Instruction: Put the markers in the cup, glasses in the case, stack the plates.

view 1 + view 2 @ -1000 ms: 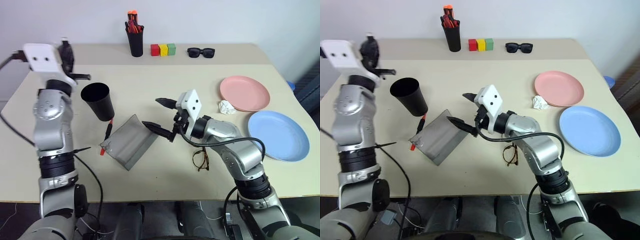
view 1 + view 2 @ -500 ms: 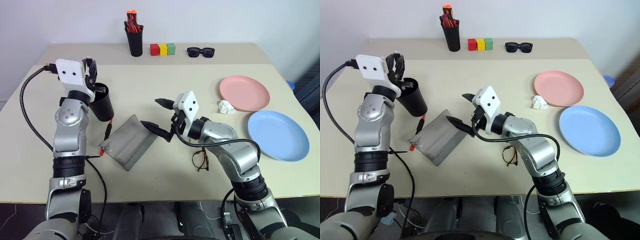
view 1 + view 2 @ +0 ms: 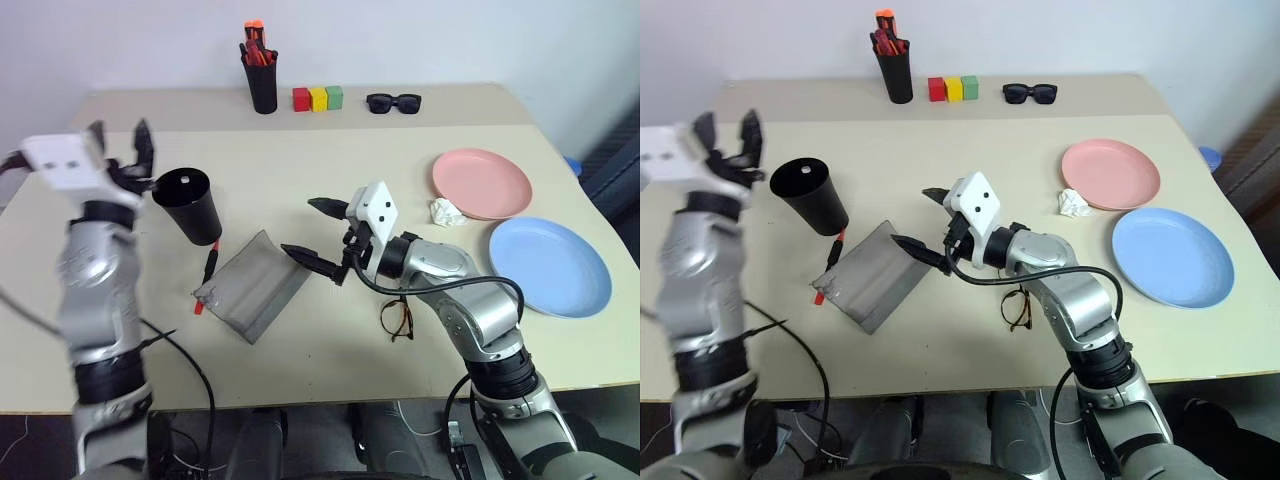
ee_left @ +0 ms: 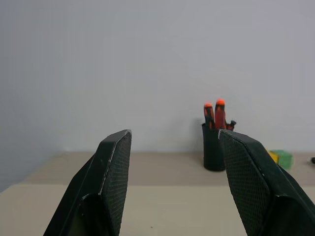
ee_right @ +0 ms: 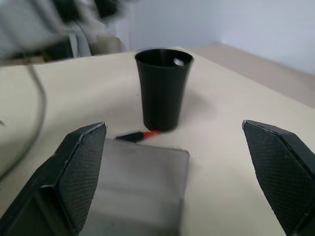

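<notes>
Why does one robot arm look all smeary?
In both eye views the left gripper and its arm are smeared with blur, while the right gripper, cup and plates look crisp; in the right wrist view the top-left corner is blurry too.

A pale beige surface [image 3: 420,150] with rounded corners spreads across the room, made of two slabs with a seam running side to side toward 12 o'clock. Behind it stands a plain white wall [image 3: 450,40], evenly lit, without marks. At 3 o'clock, past the edge, lies a strip of dark floor [image 3: 615,165]. Soft, even light falls throughout, casting faint shadows.
</notes>
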`<state>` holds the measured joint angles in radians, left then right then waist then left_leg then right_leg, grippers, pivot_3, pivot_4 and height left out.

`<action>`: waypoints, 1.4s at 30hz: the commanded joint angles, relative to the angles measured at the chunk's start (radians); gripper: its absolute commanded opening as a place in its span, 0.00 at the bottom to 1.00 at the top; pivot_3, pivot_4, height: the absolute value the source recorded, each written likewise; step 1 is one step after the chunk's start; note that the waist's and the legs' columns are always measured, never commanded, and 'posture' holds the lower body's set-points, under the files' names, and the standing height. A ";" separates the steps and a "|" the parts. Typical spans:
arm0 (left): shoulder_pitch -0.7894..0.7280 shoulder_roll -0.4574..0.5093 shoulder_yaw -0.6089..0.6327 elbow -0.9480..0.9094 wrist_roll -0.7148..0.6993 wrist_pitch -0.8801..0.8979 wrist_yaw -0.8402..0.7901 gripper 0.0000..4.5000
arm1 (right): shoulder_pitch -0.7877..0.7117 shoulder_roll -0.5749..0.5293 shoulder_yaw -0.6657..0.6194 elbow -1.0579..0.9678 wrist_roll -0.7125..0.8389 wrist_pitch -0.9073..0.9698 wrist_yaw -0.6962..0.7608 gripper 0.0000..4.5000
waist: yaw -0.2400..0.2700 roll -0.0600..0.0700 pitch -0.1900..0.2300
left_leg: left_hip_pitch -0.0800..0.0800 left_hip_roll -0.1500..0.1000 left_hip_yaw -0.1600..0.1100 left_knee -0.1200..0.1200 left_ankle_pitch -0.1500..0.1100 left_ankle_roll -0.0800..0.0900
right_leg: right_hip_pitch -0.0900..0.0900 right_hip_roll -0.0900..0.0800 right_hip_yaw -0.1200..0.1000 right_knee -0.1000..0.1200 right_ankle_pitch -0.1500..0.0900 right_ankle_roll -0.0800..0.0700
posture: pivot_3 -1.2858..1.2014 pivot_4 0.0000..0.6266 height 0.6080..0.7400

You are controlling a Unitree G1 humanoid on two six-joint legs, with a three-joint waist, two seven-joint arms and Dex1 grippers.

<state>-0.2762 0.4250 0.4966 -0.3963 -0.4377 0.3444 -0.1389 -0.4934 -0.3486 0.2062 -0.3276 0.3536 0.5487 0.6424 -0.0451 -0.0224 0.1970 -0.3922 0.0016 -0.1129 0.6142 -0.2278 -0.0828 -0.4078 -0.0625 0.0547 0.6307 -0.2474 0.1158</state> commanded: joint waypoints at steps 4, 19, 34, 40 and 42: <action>0.242 0.109 0.128 -0.138 -0.200 0.235 -0.089 0.64 | -0.038 -0.054 -0.060 0.049 -0.001 -0.061 0.060 1.00 | 0.001 0.000 0.000 | 0.001 0.000 0.000 0.001 0.000 0.000 | 0.002 0.000 0.000 -0.001 -0.002 -0.004 | 0.52 0.24 1.00; 0.177 0.131 -0.182 -0.126 -0.109 0.690 0.071 0.99 | -0.038 -0.069 -0.069 0.065 0.001 -0.089 0.101 1.00 | 0.003 0.000 0.000 | 0.000 0.000 0.000 0.001 0.000 0.000 | 0.001 0.000 0.000 -0.001 -0.002 -0.003 | 0.52 0.24 1.00; -0.037 0.069 -0.278 0.008 -0.042 0.915 0.092 0.35 | 0.009 -0.045 -0.050 -0.006 0.001 -0.062 0.056 1.00 | 0.001 0.000 0.000 | 0.000 0.000 0.000 0.000 0.000 0.000 | 0.001 0.000 0.000 -0.001 -0.001 0.000 | 0.52 0.24 1.00; 0.002 0.108 -0.309 -0.022 -0.023 0.888 0.029 0.00 | 0.009 -0.031 -0.036 -0.021 0.008 -0.047 0.051 1.00 | 0.001 0.000 0.000 | 0.000 0.000 0.000 0.000 0.000 0.000 | 0.000 0.000 0.000 -0.001 -0.001 0.000 | 0.52 0.24 1.00; 0.017 0.135 -0.330 -0.032 0.002 0.845 0.005 0.00 | 0.007 -0.029 -0.033 -0.023 0.009 -0.044 0.052 1.00 | 0.002 0.000 0.000 | 0.000 0.000 0.000 0.000 0.000 0.000 | 0.000 0.000 0.000 -0.001 -0.001 0.000 | 0.52 0.24 1.00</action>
<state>-0.2696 0.5407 0.1778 -0.3985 -0.4570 1.2208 -0.1132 -0.4778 -0.3852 0.1766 -0.3092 0.3486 0.5078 0.6950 -0.0434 -0.0222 0.1970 -0.3919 0.0015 -0.1132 0.6141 -0.2277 -0.0830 -0.4073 -0.0624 0.0548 0.6301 -0.2481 0.1153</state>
